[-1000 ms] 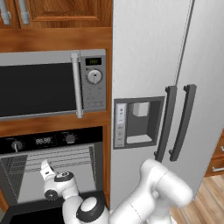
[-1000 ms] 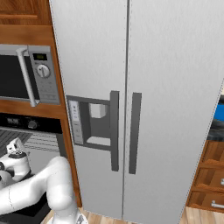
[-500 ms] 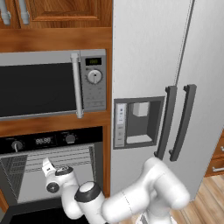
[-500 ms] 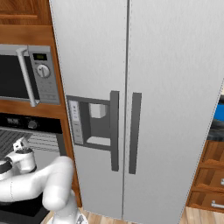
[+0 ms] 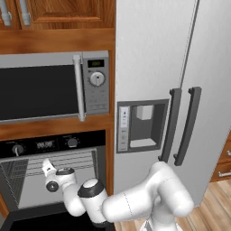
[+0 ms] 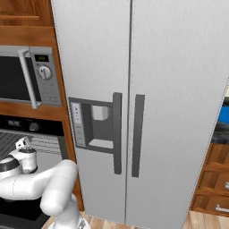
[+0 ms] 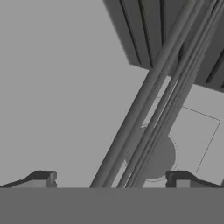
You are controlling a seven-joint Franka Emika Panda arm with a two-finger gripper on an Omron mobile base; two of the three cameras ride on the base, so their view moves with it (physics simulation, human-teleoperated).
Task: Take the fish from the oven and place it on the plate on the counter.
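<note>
The black oven (image 5: 43,145) stands under the microwave with its door down and its wire racks (image 5: 67,159) showing. My gripper (image 5: 45,165) reaches into the oven mouth at rack height, also seen from the right side (image 6: 20,144). In the hand view the gripper (image 7: 111,180) is open, its fingertips (image 7: 42,178) wide apart with nothing between them, pointing along the rack bars (image 7: 162,101) at the grey back wall. The fish is hidden. A bright blue sliver at the far right edge looks like the plate (image 6: 224,114) on the dark counter (image 6: 222,132).
The lowered oven door (image 5: 40,222) lies below my arm. A silver microwave (image 5: 54,85) sits above the oven. A tall grey fridge (image 5: 171,90) stands right of it. Wooden drawers (image 6: 215,179) are at the far right, wooden cabinets (image 5: 58,11) overhead.
My arm has lifted a little and pushed the hand slightly deeper into the oven mouth. The jaws have stayed open.
</note>
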